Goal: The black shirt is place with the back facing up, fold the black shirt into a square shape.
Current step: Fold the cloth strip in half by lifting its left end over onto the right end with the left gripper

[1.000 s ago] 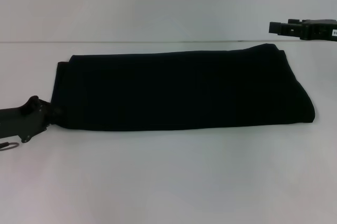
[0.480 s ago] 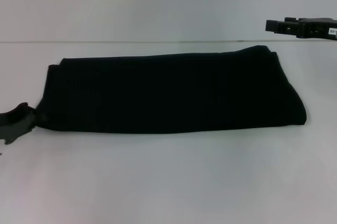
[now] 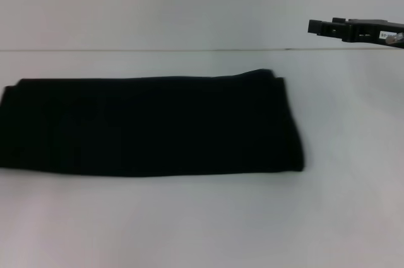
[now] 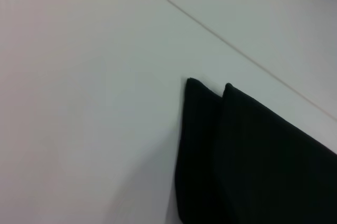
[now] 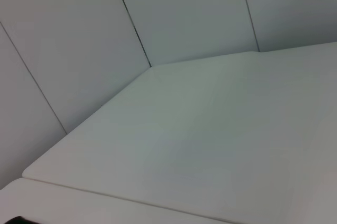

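A: Item one, the shirt (image 3: 148,126). Position?

B: Lying flat on the white surface (image 3: 202,224), folded into a long band that runs from the 9 o'clock edge of the head view across to well past centre. Only plain black cloth faces up. Its 3 o'clock end is a rounded fold; the 9 o'clock end reaches the frame edge.

A: Layering?

B: In the left wrist view the shirt (image 4: 247,161) shows two stacked corners, one just behind the other, both resting on the surface (image 4: 89,103). The upper layer sits slightly inset from the lower one.

A: Left gripper?

B: Not seen in the head view, and the left wrist view shows none of its own parts. Jaws: nearly together.

A: Right gripper (image 3: 315,27)?

B: At about 2 o'clock in the head view, held well above the surface, well apart from the shirt, pointing toward 9 o'clock. It carries nothing. I cannot tell whether its jaws are apart or together; they are seen edge-on.

A: Right wrist view?

B: Bare surface (image 5: 210,139) meeting pale wall panels (image 5: 179,13) with dark seams. A dark speck sits at the 7 o'clock corner; I cannot tell what it is.
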`<state>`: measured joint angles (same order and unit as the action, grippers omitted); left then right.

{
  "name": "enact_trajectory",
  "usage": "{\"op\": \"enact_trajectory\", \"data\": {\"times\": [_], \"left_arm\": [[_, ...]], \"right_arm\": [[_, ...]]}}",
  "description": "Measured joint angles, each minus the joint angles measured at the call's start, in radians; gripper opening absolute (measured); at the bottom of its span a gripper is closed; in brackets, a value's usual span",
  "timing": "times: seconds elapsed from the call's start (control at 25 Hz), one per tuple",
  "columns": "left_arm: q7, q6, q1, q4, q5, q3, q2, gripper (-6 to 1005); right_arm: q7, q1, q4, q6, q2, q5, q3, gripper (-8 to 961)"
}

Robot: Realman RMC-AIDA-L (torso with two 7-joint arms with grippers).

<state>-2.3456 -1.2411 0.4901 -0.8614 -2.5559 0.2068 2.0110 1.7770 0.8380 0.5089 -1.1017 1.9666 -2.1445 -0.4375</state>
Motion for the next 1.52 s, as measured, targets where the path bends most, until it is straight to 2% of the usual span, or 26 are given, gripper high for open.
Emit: {"op": "enact_trajectory", "data": {"times": [0.24,0.44,0.6,0.68,0.76,0.84,0.92,0.96,1.08,1.12,1.2,1.32,1.4,1.52], "left_arm": [[0.004,0.004,0.006,-0.048,-0.128,-0.041,-0.017,28],[0.005,-0.007,0.038,-0.052,-0.136,-0.032,-0.029,28],[0.005,-0.09,0.097,-0.052,-0.114,-0.018,-0.046,27],[0.004,-0.173,0.14,-0.051,-0.08,-0.015,-0.054,27],[0.004,-0.276,0.189,-0.048,-0.025,0.004,-0.05,27],[0.005,-0.355,0.238,-0.042,0.048,0.056,-0.022,27],[0.001,-0.403,0.279,-0.025,0.121,0.129,0.02,27],[-0.002,-0.416,0.302,-0.005,0.163,0.176,0.05,27],[0.002,-0.358,0.347,0.079,0.243,0.27,0.124,28],[0.017,-0.289,0.363,0.138,0.266,0.303,0.145,28],[0.083,-0.119,0.394,0.306,0.334,0.356,0.16,28],[0.307,0.116,0.427,0.624,0.501,0.357,0.16,28],[0.492,0.18,0.424,0.752,0.601,0.316,0.164,50],[0.789,0.174,0.4,0.906,0.703,0.197,0.165,82]], "right_arm": [[-0.006,0.011,-0.002,0.022,0.012,0.0,-0.001,763],[-0.011,0.012,-0.001,0.026,0.013,0.0,-0.001,762],[-0.032,0.009,0.001,0.04,0.013,0.0,-0.001,761],[-0.034,0.006,0.005,0.045,0.013,0.0,-0.001,761],[-0.034,0.002,0.008,0.05,0.009,0.0,0.0,761],[-0.034,-0.003,0.012,0.063,0.002,0.0,0.004,762],[-0.032,-0.012,0.024,0.072,-0.006,0.0,0.005,762],[-0.031,-0.017,0.035,0.071,-0.009,0.0,0.003,762],[-0.028,-0.038,0.069,0.06,-0.016,0.0,0.0,762],[-0.028,-0.046,0.077,0.054,-0.018,0.0,0.0,762],[-0.03,-0.059,0.085,0.05,-0.024,0.0,-0.002,762],[-0.033,-0.075,0.086,0.044,-0.037,-0.002,-0.003,762],[-0.034,-0.08,0.086,0.04,-0.041,-0.006,-0.005,763],[-0.033,-0.087,0.085,0.028,-0.047,-0.008,-0.013,763]]}}
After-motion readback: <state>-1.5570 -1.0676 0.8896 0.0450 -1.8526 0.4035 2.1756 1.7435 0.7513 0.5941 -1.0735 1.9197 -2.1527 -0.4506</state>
